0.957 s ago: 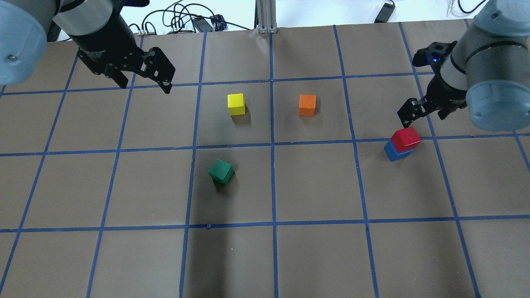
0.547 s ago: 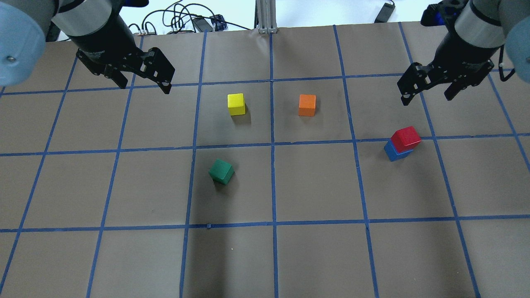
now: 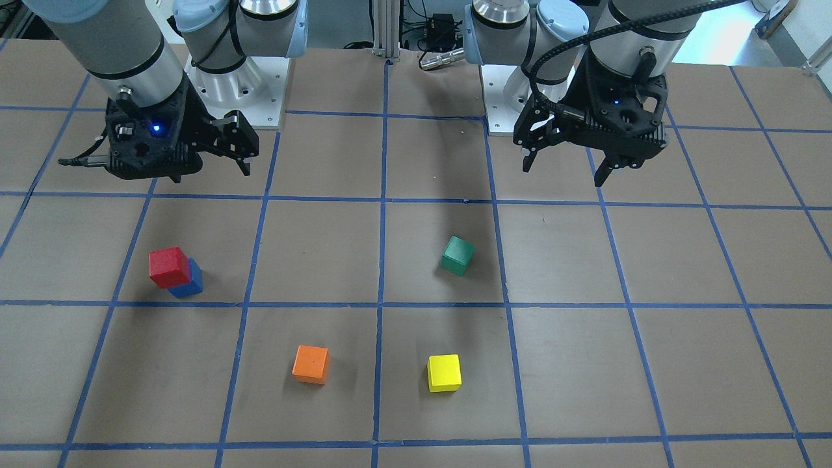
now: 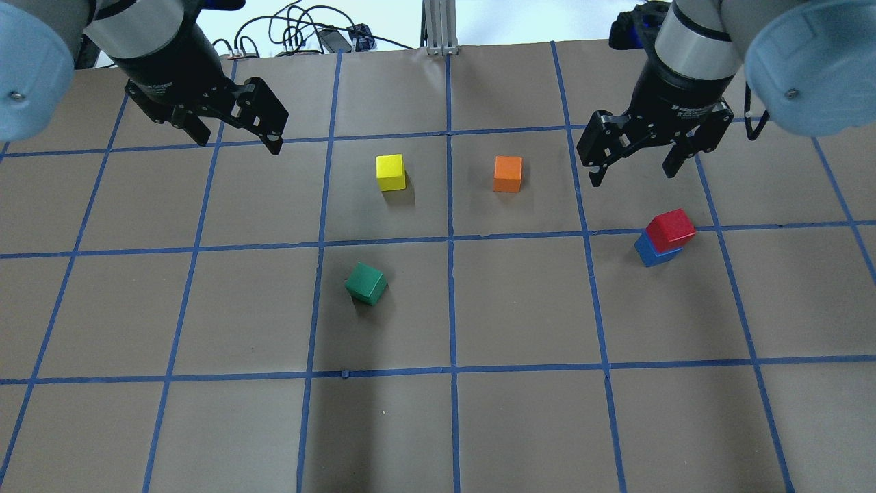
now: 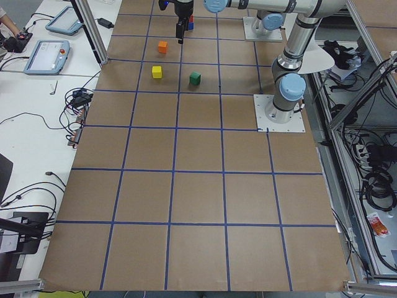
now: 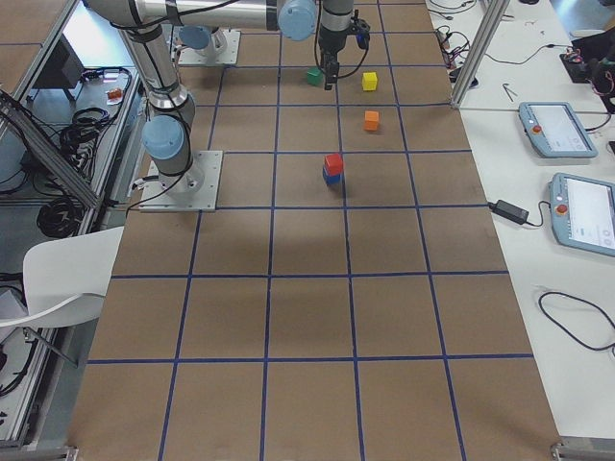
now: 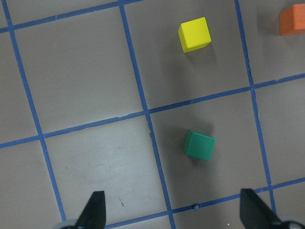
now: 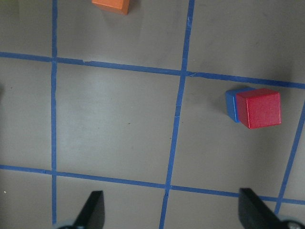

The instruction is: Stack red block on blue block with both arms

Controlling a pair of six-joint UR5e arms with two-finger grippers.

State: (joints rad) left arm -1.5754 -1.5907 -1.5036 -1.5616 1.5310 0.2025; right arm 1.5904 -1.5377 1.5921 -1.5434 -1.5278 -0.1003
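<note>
- Red block (image 4: 671, 228) rests on blue block (image 4: 650, 255), slightly offset; stack at 3 o'clock in overhead view.
- Right gripper (image 4: 632, 174): jaws apart, empty, 11 o'clock of stack.
- Left gripper (image 4: 239, 145): jaws apart, empty, well apart at 9 o'clock.
- Step: placement appears done; next req. arms kept clear of stack.

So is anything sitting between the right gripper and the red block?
Nothing visible. Bare table lies between the open right gripper and the red block, which already sits on the blue block.

Overhead opposes front; wrist views downward, share orange block (image 7: 291, 21)
</note>
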